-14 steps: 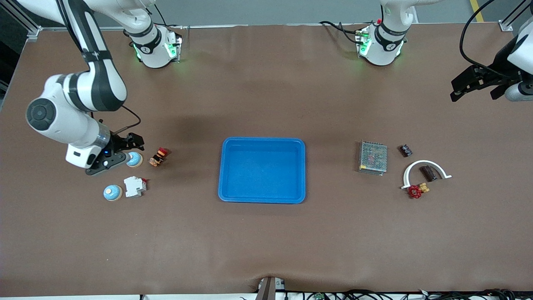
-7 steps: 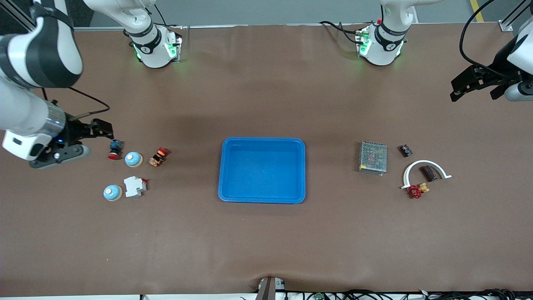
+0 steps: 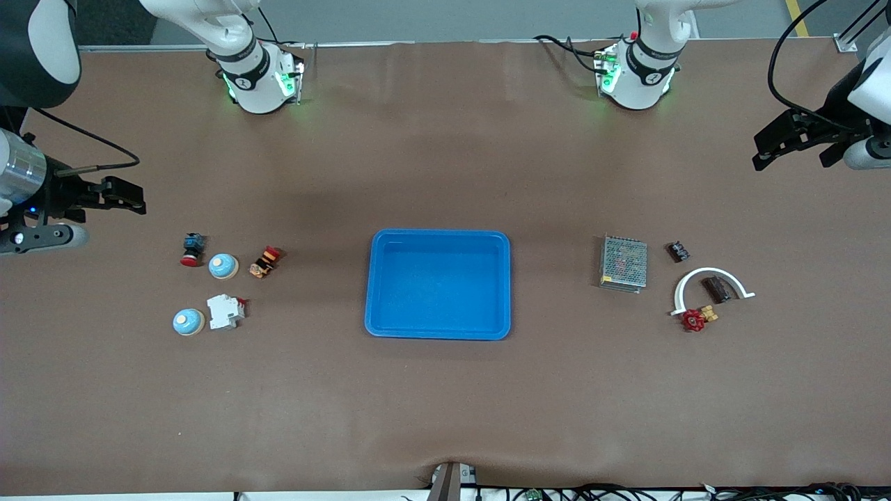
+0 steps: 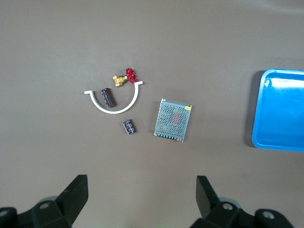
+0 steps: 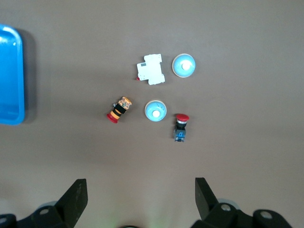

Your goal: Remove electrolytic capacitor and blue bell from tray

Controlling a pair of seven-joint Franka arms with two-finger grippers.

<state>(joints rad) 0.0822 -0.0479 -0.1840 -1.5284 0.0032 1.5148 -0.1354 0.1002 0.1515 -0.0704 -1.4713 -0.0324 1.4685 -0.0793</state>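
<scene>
Two blue dome bells lie toward the right arm's end of the table: one (image 3: 223,266) beside a red push button (image 3: 193,250), the other (image 3: 188,321) nearer the front camera. Both show in the right wrist view (image 5: 155,110), (image 5: 184,65). The dark cylindrical capacitor (image 3: 715,289) lies inside a white arc (image 3: 696,277) toward the left arm's end, and shows in the left wrist view (image 4: 107,97). My right gripper (image 3: 132,197) (image 5: 140,185) is open and empty, raised at the table's end. My left gripper (image 3: 791,156) (image 4: 141,183) is open and empty, waiting high at its end.
An empty blue tray (image 3: 379,284) sits mid-table. By the bells are a white breaker (image 3: 225,311) and an orange-red part (image 3: 265,261). By the capacitor are a mesh power supply (image 3: 624,263), a small black part (image 3: 679,251) and a red-handled brass valve (image 3: 696,319).
My right gripper has risen and drawn back from the bell toward the right arm's table end, empty, uncovering the red push button. The left arm has not moved.
</scene>
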